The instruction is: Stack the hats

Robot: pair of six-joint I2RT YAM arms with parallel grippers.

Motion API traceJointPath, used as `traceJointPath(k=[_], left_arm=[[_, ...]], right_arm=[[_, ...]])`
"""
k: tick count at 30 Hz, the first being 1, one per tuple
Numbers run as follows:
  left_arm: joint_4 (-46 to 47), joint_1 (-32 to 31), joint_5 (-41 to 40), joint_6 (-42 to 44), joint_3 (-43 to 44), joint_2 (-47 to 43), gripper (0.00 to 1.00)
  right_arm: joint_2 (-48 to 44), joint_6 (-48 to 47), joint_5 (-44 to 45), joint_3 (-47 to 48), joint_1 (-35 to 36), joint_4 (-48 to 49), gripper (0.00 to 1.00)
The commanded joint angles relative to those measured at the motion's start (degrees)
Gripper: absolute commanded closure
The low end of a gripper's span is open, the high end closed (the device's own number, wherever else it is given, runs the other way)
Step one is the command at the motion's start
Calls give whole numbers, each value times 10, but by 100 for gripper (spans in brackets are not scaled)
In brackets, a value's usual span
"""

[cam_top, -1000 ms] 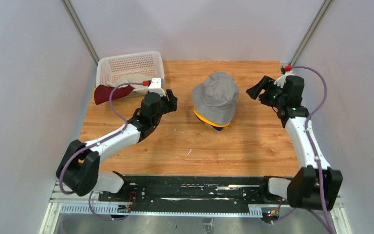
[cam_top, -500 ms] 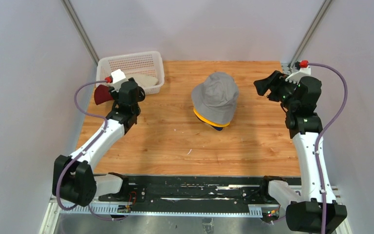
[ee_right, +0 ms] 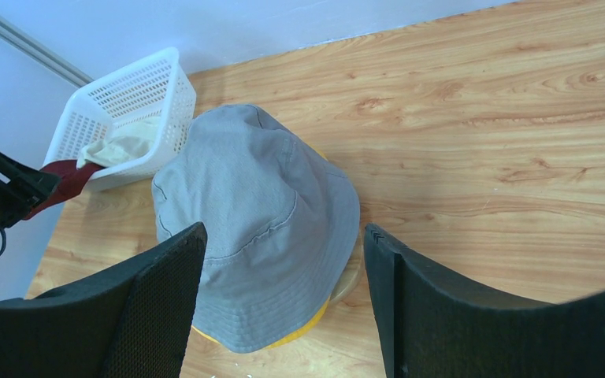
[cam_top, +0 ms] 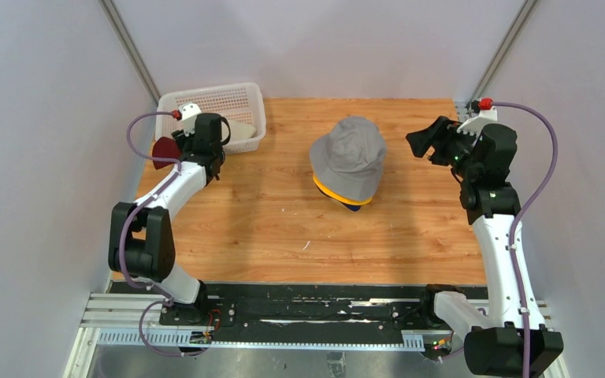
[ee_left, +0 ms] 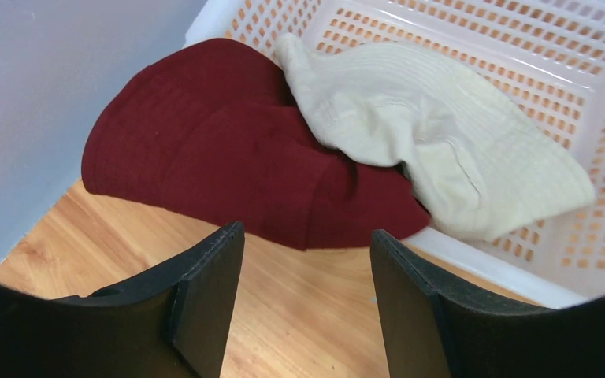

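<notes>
Wooden table (cam_top: 283, 228): grey hat (cam_top: 349, 153) sits on yellow hat (cam_top: 339, 197) at centre.
Basket (cam_top: 213, 98): beige hat (ee_left: 433, 150) inside; dark red hat (ee_left: 220, 157) drapes over its rim.
Left gripper (ee_left: 306, 234): has swung over from the grey hat; open, empty, with the dark red hat just ahead, likely the next pick.
Right gripper (ee_right: 283, 230): open, empty, facing the grey hat.

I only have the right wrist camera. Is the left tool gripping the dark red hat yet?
Observer: No. The left tool is open, its fingers just short of the dark red hat.
Operator: Is anything lying on that hat?
Observer: Yes, the beige hat overlaps its far edge, where it drapes over the rim of the white basket.
Operator: Is there anything below the yellow hat in the stack?
Observer: The top view shows a navy hat peeking out under the yellow hat, with the grey hat on top.
</notes>
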Motion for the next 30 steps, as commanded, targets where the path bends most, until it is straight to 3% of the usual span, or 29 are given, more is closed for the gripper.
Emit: traceJointPath(k=[1, 6, 9, 12, 14, 18, 22, 30], left_arm=[[6, 25, -11, 12, 27, 30, 36], [3, 45, 23, 8, 44, 70, 36], [-1, 49, 34, 13, 56, 89, 41], [0, 54, 42, 10, 64, 99, 61], [0, 55, 47, 8, 68, 98, 83], [5, 56, 63, 14, 79, 62, 99], [12, 55, 117, 14, 94, -12, 100], [73, 55, 318, 1, 115, -170, 100]], right_arm=[[-1, -7, -7, 2, 9, 0, 28], [3, -5, -7, 1, 9, 1, 28], [2, -5, -6, 0, 9, 2, 28], [2, -4, -5, 0, 9, 1, 28], [2, -4, -4, 0, 9, 2, 28], [1, -1, -7, -2, 9, 4, 28], [1, 2, -11, -3, 9, 10, 28], [-1, 14, -43, -15, 9, 40, 28]])
